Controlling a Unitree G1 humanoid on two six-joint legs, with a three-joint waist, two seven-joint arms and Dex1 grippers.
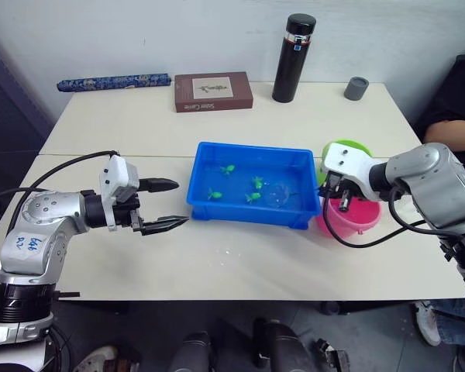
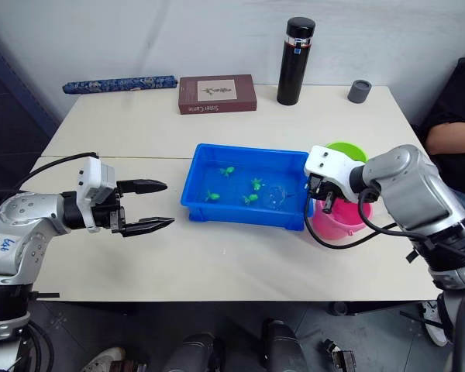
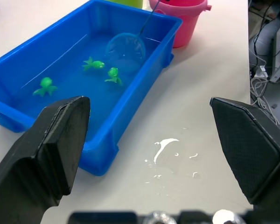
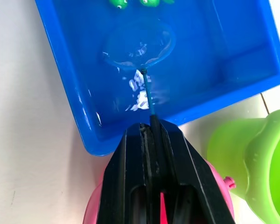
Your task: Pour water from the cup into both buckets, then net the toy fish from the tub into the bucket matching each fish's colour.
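Observation:
The blue tub holds water and several green toy fish. The net lies with its light blue hoop dipped in the water near the tub's right end. Its thin handle runs back to my right gripper, which is shut on it above the pink bucket. The lime green bucket stands just behind the pink one. My left gripper hangs open and empty over the table, left of the tub. The cup is at the back right of the table.
At the back of the table stand a black flask, a brown book, a rolled blue item and a small grey cup. Spilled water lies in front of the tub. A person's arm is at the far right.

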